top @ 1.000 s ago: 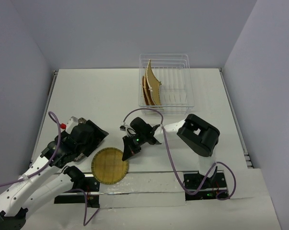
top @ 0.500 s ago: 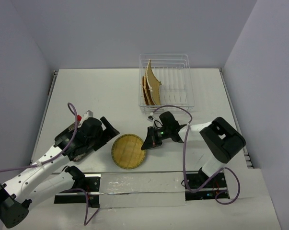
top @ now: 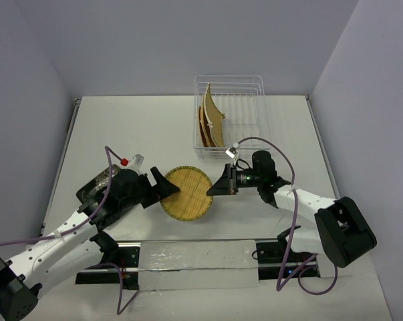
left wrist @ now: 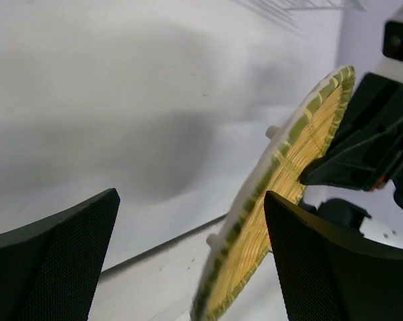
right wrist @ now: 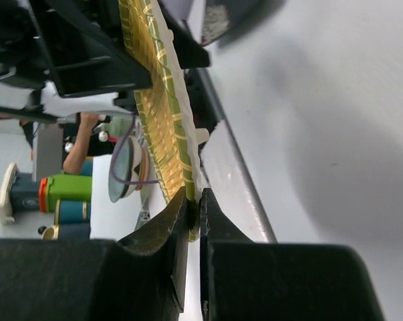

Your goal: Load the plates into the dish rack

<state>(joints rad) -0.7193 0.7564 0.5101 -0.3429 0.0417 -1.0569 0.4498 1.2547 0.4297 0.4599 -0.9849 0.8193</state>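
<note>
A yellow round woven plate (top: 186, 192) is held roughly flat above the table's front middle. My right gripper (top: 216, 186) is shut on its right rim, and in the right wrist view its jaws (right wrist: 194, 195) pinch the plate's edge (right wrist: 158, 100). My left gripper (top: 164, 186) is open at the plate's left side. In the left wrist view the plate (left wrist: 288, 180) is between the spread jaws (left wrist: 191, 200), close to the right finger. The dish rack (top: 249, 107) sits at the back with woven plates (top: 211, 124) upright in its left end.
A dark patterned plate (top: 93, 187) lies partly hidden under the left arm. The metal rail (top: 201, 257) runs along the near table edge between the arm bases. A purple cable (top: 254, 142) loops over the right arm.
The right gripper has carried the yellow round plate from flat near the front edge up and back, keeping it roughly flat. The open left gripper has swung right to the plate's left rim.
</note>
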